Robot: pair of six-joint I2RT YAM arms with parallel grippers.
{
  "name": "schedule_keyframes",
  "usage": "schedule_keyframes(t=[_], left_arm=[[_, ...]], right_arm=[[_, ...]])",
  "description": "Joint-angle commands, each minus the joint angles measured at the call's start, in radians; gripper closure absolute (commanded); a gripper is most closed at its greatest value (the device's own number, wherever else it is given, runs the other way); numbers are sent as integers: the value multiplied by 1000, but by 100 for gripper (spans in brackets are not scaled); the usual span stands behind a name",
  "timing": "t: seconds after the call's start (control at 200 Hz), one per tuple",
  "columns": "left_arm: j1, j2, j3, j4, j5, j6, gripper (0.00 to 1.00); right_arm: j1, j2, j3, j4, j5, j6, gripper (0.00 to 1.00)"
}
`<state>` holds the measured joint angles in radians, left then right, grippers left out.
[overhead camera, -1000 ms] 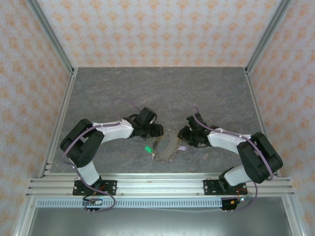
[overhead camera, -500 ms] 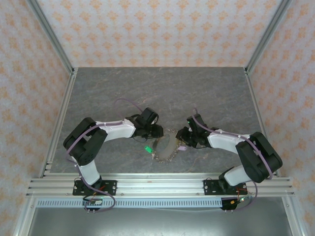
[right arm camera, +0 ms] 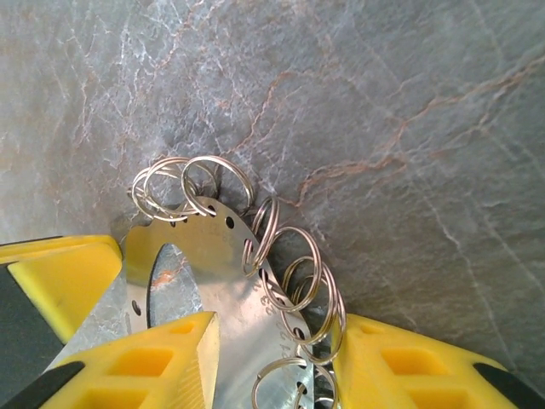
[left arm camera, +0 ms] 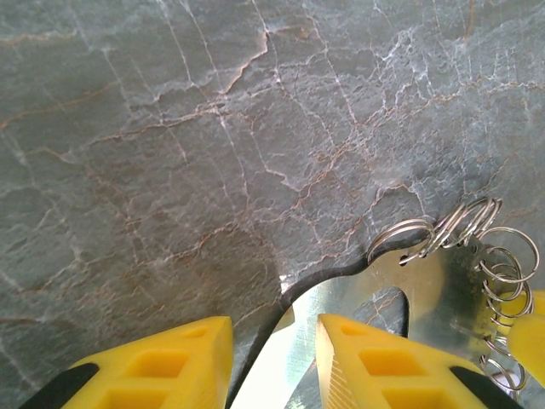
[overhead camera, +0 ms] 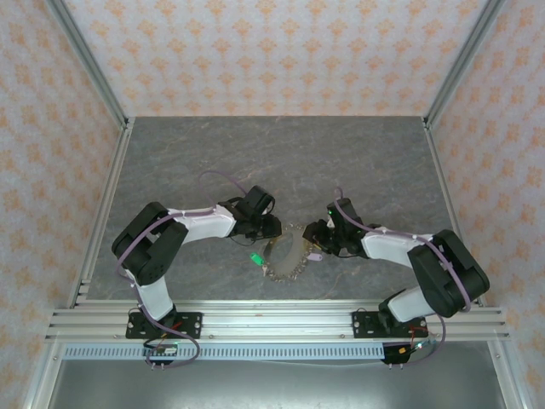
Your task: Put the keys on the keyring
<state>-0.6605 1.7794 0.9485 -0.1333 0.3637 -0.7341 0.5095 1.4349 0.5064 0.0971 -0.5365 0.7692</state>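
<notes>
Near the surface (overhead camera: pixel 281 153) front edge: one keyring (right arm camera: pixel 213 247), one green tag (overhead camera: pixel 254 257) noted; left pincer (left arm camera: pixel 272 328) and right pincer (right arm camera: pixel 277 328) held apart astride it.

We see a table (overhead camera: pixel 358 162) with a grey, stone-look top, veined in pale and rusty lines and fenced by aluminium rails (overhead camera: pixel 272 319). Lying flat on it, toward the near middle, is the keyring (overhead camera: pixel 285 256): a shiny metal plate (right arm camera: pixel 217 256) pierced with small holes along its edge, carrying a run of wire split rings (right arm camera: pixel 294 256) that rest on the surface too. A small green tag (overhead camera: pixel 254 258) lies just beside its left end.
</notes>
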Motion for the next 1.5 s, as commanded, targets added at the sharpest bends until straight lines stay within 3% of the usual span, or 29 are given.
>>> schedule_keyframes(t=[0.0,0.13,0.3,0.485,0.626,1.016,1.496], left_arm=[[-13,42,14,2,19,-11,70],[-13,37,21,-10,12,-5,70],[-13,35,17,-11,8,-7,71],[-13,27,15,-15,10,-2,71],[-13,25,12,-11,11,-2,71],[-13,29,11,5,29,-10,72],[-13,25,10,11,27,-16,73]], right_arm=[[8,-24,-19,66,0,-19,61],[8,-54,-46,69,39,-18,71],[8,-47,-47,13,83,-21,69],[8,-11,-31,55,-1,-13,66],[8,36,-25,114,-82,-19,70],[8,104,-28,238,-77,-96,69],[7,100,-47,378,-132,-130,78]])
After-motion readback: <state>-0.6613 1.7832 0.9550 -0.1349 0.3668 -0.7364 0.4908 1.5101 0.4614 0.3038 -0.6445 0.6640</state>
